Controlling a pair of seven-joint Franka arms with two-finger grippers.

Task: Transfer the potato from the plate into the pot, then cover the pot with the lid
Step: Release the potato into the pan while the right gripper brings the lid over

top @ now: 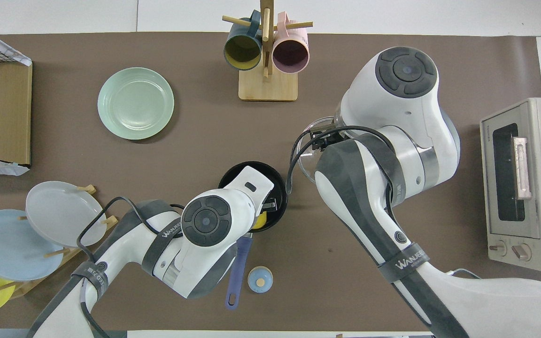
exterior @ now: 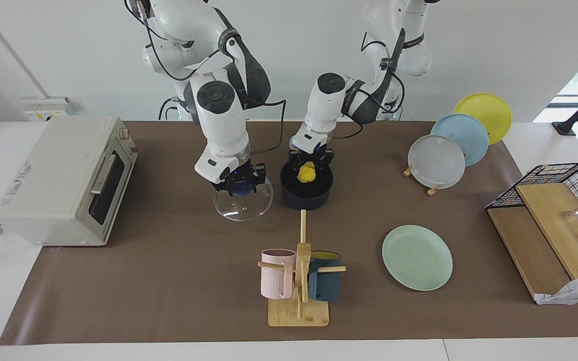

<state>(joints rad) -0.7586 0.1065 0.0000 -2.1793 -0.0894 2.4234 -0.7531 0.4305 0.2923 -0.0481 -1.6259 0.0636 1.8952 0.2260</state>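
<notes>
The yellow potato (exterior: 307, 173) is between the fingers of my left gripper (exterior: 311, 164), in the mouth of the dark navy pot (exterior: 307, 196). In the overhead view the left arm covers most of the pot (top: 237, 176), and a bit of the potato (top: 259, 220) and the blue handle (top: 237, 272) show. My right gripper (exterior: 239, 186) is shut on the blue knob of the glass lid (exterior: 243, 206), which is held up off the mat beside the pot, toward the right arm's end. The mint-green plate (exterior: 417, 257) is bare, farther from the robots than the pot.
A mug rack (exterior: 299, 281) with a pink and a teal mug stands farther out than the pot. A toaster oven (exterior: 63, 180) is at the right arm's end. A plate rack (exterior: 449, 145) and a wire basket (exterior: 555, 220) are at the left arm's end. A small bell (top: 260, 279) sits by the pot handle.
</notes>
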